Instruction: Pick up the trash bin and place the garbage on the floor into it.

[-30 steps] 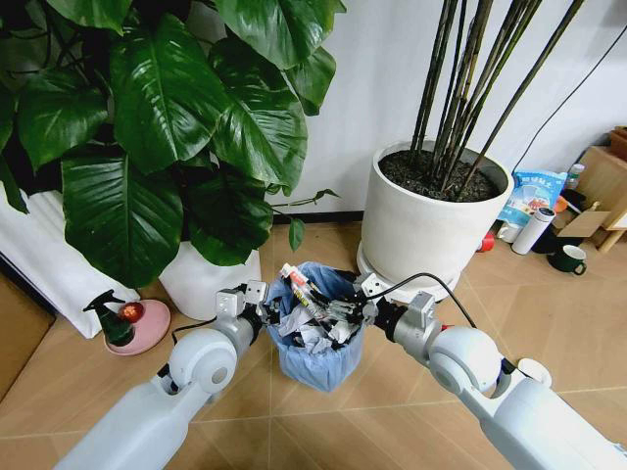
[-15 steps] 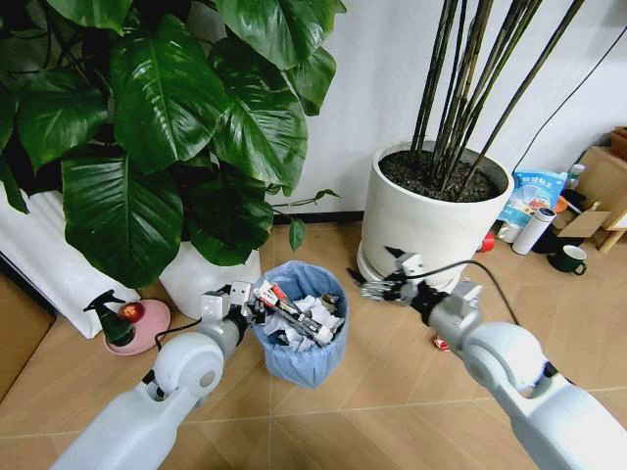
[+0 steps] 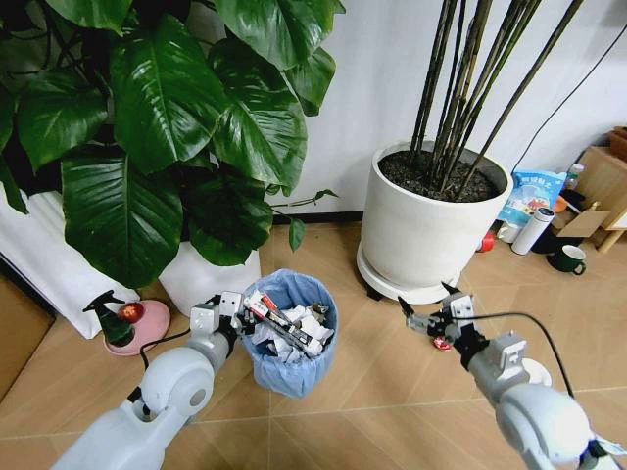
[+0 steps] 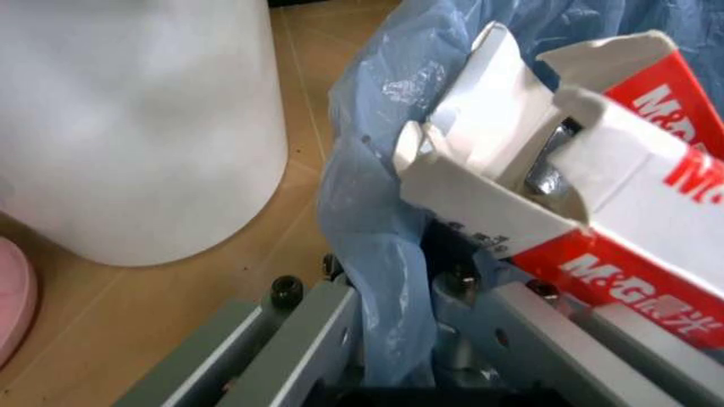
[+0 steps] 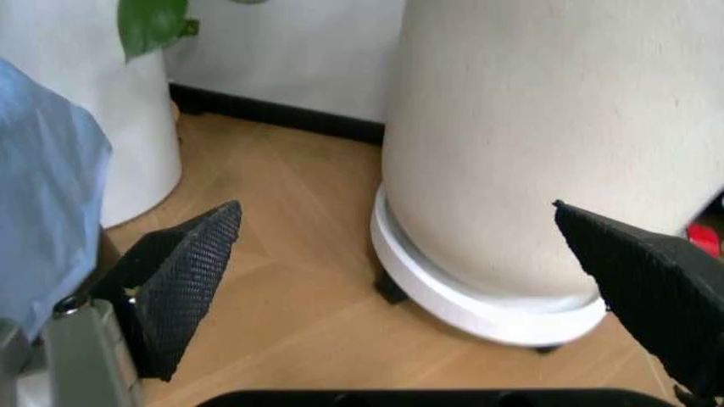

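The trash bin [image 3: 291,354], lined with a crinkly light-blue bag, stands on the floor [image 3: 372,392] between two planters. It is heaped with garbage: crumpled white paper and a red-and-white carton [image 3: 282,322]. My left gripper [image 3: 223,315] is shut on the bin's rim, and the left wrist view shows the blue bag [image 4: 374,254] pinched between its fingers, under the carton [image 4: 616,220]. My right gripper [image 3: 431,319] hangs open and empty over the tiles, just above a small red scrap [image 3: 441,344]. In its own wrist view its black pads [image 5: 186,275] are spread wide.
The big white bamboo planter [image 3: 426,230] [image 5: 554,144] stands close behind my right gripper. A second white pot [image 3: 201,279] [image 4: 136,127] sits beside the bin. A pink dish with a spray bottle [image 3: 127,325] lies left. A white bottle [image 3: 534,230] and dark mug [image 3: 568,258] sit at far right.
My right gripper has come out of the bin and swung right and down toward the floor by the bamboo planter. My left gripper has drawn the bin a little to the left.
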Motion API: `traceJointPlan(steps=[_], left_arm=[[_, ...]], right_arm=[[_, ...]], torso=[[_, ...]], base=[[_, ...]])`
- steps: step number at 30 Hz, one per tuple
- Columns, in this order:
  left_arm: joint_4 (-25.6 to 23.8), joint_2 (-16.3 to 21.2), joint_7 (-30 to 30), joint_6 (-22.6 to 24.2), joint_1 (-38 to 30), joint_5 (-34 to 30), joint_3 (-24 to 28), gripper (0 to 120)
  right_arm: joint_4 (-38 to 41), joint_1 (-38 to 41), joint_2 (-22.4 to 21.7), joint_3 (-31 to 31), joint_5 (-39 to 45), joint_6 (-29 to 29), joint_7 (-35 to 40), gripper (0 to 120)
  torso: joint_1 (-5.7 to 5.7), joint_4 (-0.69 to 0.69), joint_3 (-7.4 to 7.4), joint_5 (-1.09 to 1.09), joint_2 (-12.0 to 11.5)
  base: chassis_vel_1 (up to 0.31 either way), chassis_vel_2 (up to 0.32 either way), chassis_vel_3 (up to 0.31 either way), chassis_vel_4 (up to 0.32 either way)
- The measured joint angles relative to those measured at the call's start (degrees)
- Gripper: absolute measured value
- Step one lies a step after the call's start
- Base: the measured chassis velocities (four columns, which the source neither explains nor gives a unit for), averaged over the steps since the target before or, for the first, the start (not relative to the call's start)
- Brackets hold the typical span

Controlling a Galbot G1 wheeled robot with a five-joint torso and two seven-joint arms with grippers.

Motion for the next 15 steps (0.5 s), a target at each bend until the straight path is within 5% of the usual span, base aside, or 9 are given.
traceJointPlan(steps=[15], left_arm=[[-0.75,0.18,-0.02,-0.22,0.33,0.05,-0.29,0]], right_arm=[[-2.08,-1.63,0.77,3.48,-0.67,1.60,-0.06,100]], torso=[[0.00,0.01,0.01,0.01,0.00]], base=[[-0.044,-0.049,0.051,0.054]])
